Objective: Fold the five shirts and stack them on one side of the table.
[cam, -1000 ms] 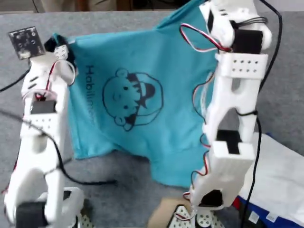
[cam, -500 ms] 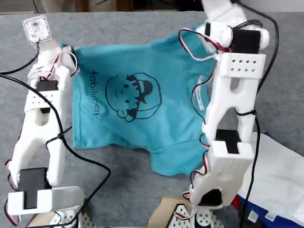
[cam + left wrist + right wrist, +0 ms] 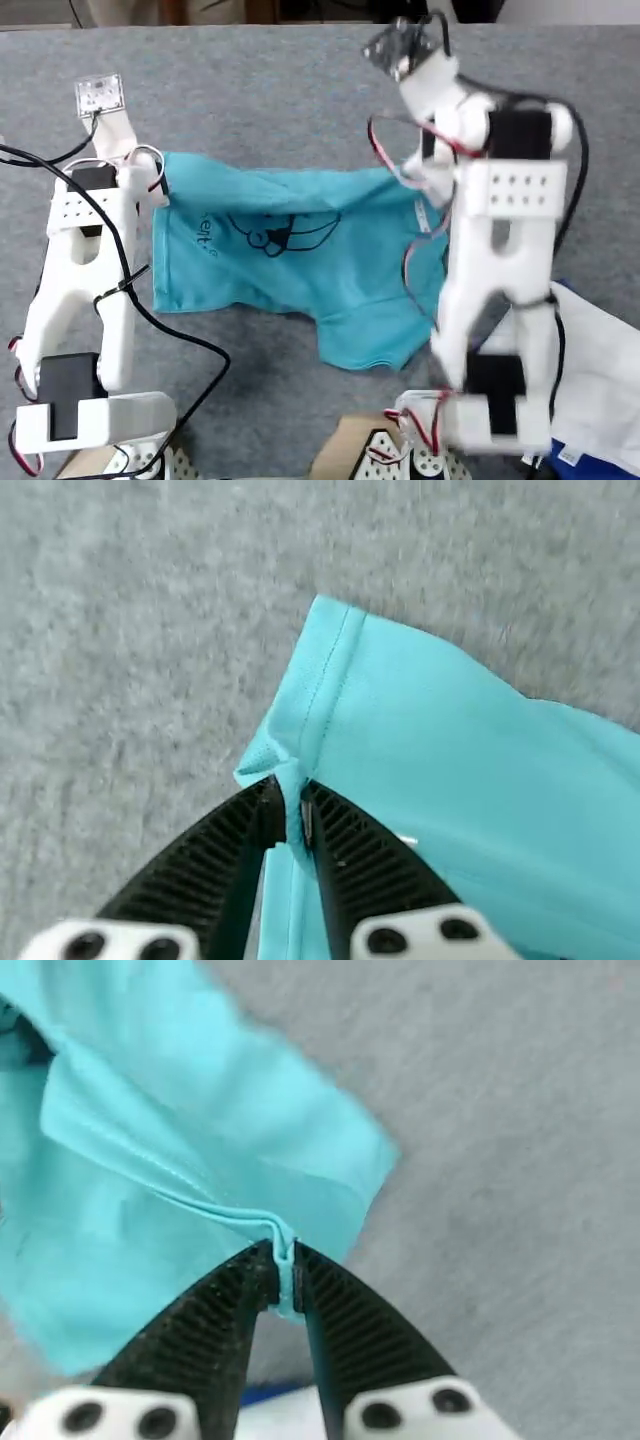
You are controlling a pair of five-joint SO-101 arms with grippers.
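Teal shirt (image 3: 330, 280) pinched between left fingers (image 3: 230, 850), right fingers (image 3: 210, 1320).

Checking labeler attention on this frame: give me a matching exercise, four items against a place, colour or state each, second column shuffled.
Column one:
1. left pincer
2. teal shirt
3. white fabric
4. table

Column two:
A. grey, felt-like surface
B. shut on a hemmed edge
C. doubled over, cartoon print half hidden
D. lying at the high view's lower right edge

Pairs: 1-B, 2-C, 3-D, 4-A.
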